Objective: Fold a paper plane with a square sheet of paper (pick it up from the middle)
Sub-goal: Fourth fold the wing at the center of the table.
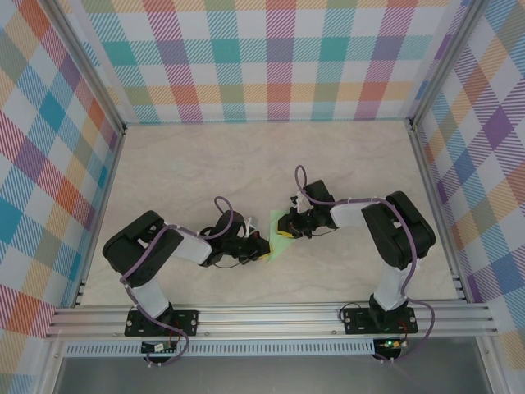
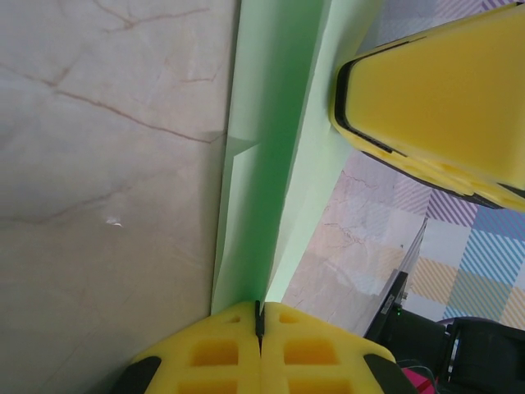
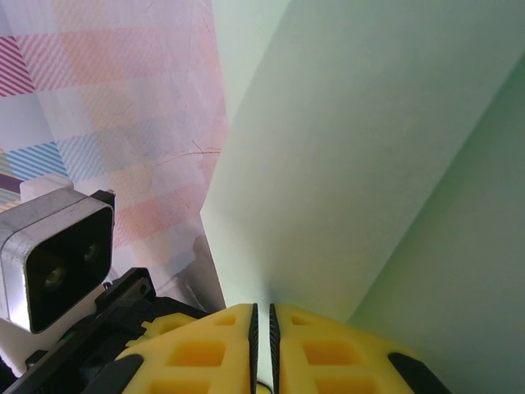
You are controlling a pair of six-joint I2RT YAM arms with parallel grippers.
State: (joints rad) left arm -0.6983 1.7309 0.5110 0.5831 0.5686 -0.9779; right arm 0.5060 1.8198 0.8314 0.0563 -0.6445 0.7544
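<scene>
The pale mint-green sheet of paper (image 1: 275, 239) is between both grippers just above the table's middle. It is folded, with layers meeting along a long crease (image 2: 264, 164). My left gripper (image 2: 260, 316) is shut on its near edge, the yellow pads pressed together on the paper. My right gripper (image 3: 262, 318) is part open on the opposite side, a thin layer of paper (image 3: 369, 148) running between its pads. In the top view the left gripper (image 1: 259, 245) and right gripper (image 1: 289, 226) nearly touch. The grippers hide the paper's full outline, so I cannot tell whether it has a paper plane shape.
The marble-look tabletop (image 1: 246, 164) spreads out behind the arms. Checked walls (image 1: 271, 57) and aluminium rails (image 1: 271, 316) enclose it. The right gripper's yellow finger (image 2: 435, 98) hangs close over the paper in the left wrist view. The left wrist camera (image 3: 53, 263) sits close to the right gripper.
</scene>
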